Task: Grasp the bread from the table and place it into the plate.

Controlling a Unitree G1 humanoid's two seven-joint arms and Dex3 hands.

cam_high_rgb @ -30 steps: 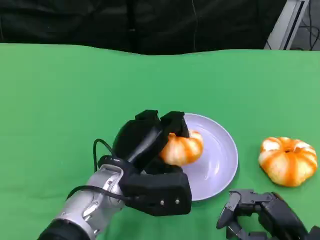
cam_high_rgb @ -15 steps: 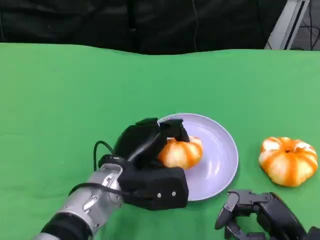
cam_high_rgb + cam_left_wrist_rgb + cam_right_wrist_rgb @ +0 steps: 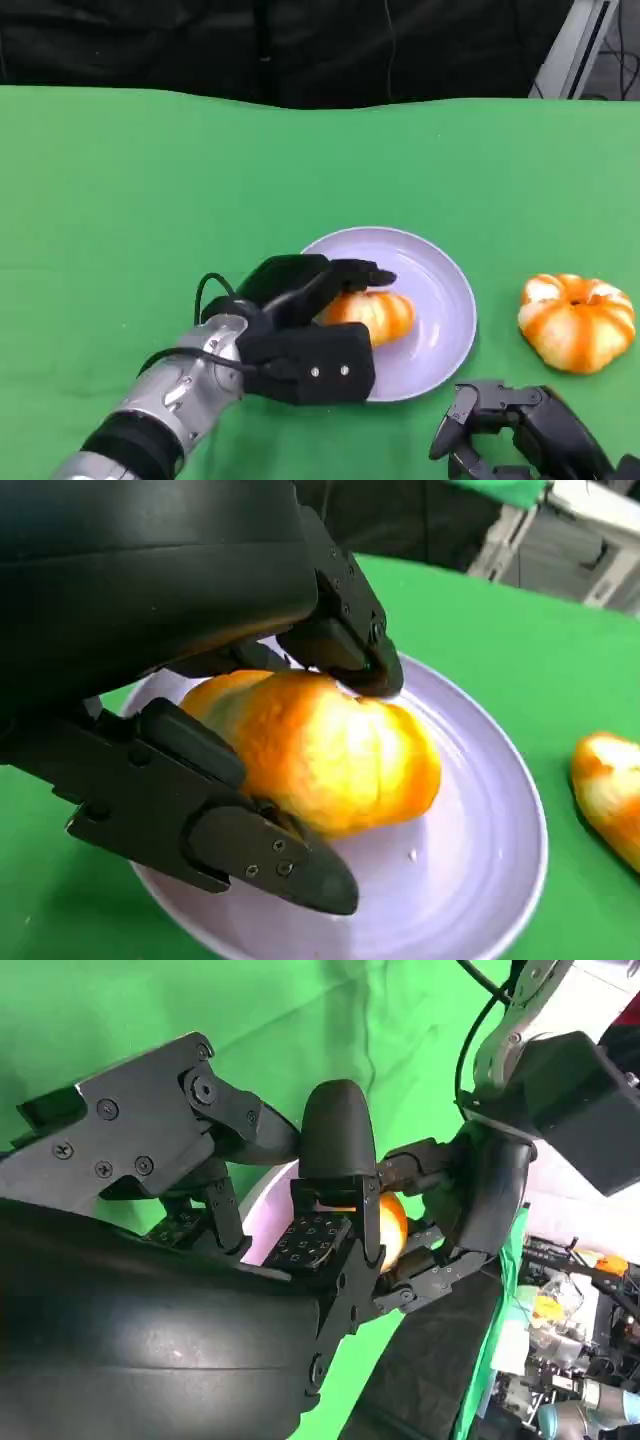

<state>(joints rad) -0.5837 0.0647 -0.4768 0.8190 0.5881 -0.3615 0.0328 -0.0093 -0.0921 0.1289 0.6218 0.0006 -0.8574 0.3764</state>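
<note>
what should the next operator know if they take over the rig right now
Left hand: fingers around the bread, which rests on the plate; the left wrist view shows fingers touching it on both sides.
Right hand: low at the near table edge, holding nothing, fingers closed.
Second bread: on the green table, to the right of the plate, untouched.
Done: one bread is down in the plate.
Left: let go of it and draw the left hand clear, probably then fetch the second bread.

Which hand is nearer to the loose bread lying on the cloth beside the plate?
Right. The right hand sits just in front of that bread, empty; the left hand is at the plate, holding the other bread.
</note>
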